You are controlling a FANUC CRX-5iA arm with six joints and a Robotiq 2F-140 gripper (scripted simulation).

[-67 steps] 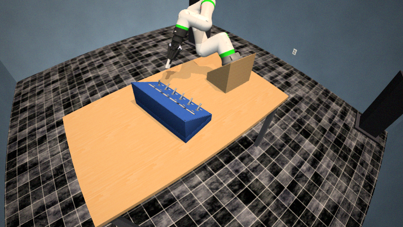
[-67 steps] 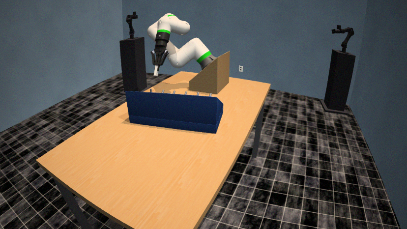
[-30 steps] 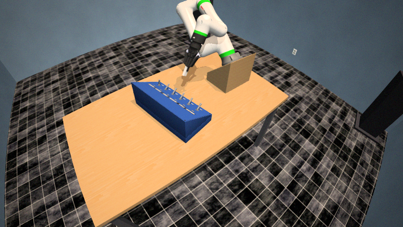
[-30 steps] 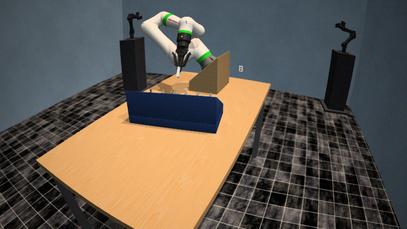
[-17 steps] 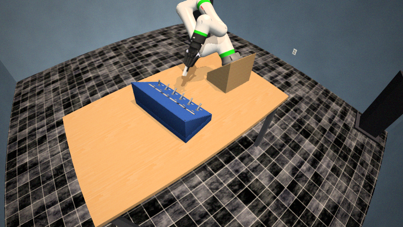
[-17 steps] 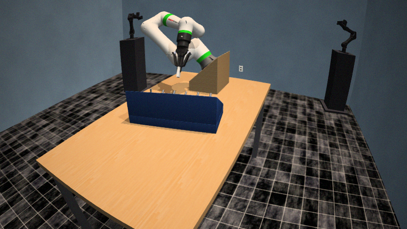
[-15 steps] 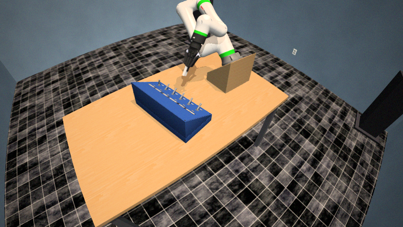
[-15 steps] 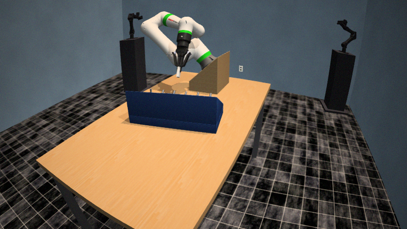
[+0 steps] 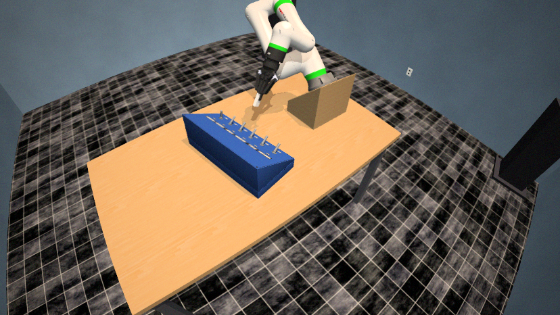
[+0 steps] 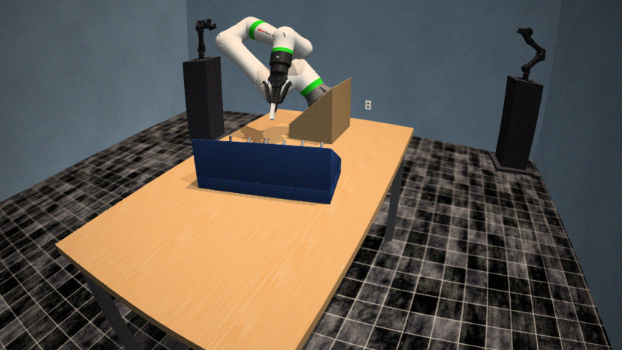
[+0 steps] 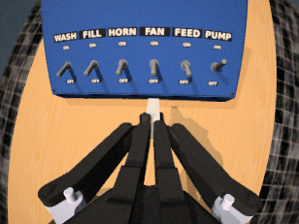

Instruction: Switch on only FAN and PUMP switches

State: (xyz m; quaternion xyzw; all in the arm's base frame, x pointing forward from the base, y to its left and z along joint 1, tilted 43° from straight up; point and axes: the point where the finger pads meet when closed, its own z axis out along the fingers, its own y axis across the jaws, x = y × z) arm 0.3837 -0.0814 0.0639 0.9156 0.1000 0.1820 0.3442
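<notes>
The blue wedge-shaped console (image 9: pixel 237 150) stands near the middle of the table, and it also shows in the exterior view (image 10: pixel 266 169). In the wrist view its sloped face (image 11: pixel 145 42) carries a row of toggle levers labelled WASH, FILL, HORN, FAN, FEED, PUMP. The PUMP lever (image 11: pixel 218 64) tilts up toward its label. The FAN lever (image 11: pixel 153 67) and the others tilt down, away from their labels. My gripper (image 9: pixel 256 102) is shut, with nothing between its white tips (image 11: pixel 152 110). It hangs in the air on the switch side of the console, apart from it, roughly in line with FAN.
A brown wedge-shaped box (image 9: pixel 321 102) stands on the table to one side of the gripper, near the arm's base. Two black pedestals (image 10: pixel 202 98) (image 10: pixel 517 122) stand on the floor beyond the table.
</notes>
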